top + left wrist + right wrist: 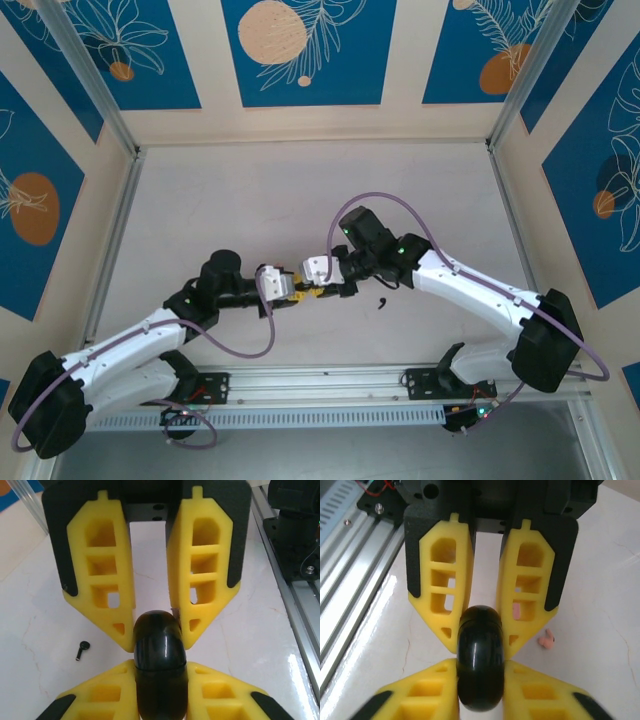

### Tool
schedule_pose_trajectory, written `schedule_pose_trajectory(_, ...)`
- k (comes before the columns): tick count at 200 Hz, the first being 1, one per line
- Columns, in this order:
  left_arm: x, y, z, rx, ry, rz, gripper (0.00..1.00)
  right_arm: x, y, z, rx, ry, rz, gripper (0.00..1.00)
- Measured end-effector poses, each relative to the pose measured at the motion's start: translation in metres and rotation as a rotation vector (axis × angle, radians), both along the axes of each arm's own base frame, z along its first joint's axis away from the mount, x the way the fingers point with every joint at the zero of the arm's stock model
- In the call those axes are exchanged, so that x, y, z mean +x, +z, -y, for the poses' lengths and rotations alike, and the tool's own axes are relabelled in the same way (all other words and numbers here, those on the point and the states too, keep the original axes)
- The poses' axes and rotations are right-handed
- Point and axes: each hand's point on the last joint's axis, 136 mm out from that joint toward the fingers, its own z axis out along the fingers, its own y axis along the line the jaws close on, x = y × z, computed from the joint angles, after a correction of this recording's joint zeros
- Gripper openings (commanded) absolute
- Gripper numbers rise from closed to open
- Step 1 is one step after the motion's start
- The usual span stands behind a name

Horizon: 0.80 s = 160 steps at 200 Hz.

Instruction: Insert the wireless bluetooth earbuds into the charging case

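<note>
Top external view: over the middle of the worktop point(300, 190), toward its front edge, the charging case point(160, 670) is bridged lengthwise between both arms. The left end effector point(156, 632) is narrow, clamped on one end of the case. The right end effector point(480, 630) flanks the other end closely, but I cannot tell whether it grips. A black earbud point(383, 301) lies loose just right of the right end effector, the nearer one. A pink earbud point(546, 641) lies close by its fingers.
</note>
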Motion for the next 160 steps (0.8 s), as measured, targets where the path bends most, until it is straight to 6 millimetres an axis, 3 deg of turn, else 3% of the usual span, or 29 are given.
schedule_pose_trajectory(17,-0.002,0.002,-0.001,-0.017,-0.004,0.007,0.19,0.001,0.003,0.007,0.052,-0.014,-0.017,0.45)
schedule_pose_trajectory(66,-0.011,0.013,0.000,-0.096,-0.030,0.006,0.19,0.003,0.018,0.040,0.235,-0.082,-0.097,0.50)
schedule_pose_trajectory(117,-0.016,0.028,0.005,-0.175,-0.068,-0.003,0.19,-0.008,0.036,0.035,0.343,-0.009,-0.159,0.51)
schedule_pose_trajectory(160,-0.018,0.036,0.007,-0.211,-0.086,-0.004,0.19,-0.015,0.029,0.025,0.342,0.038,-0.229,0.48)
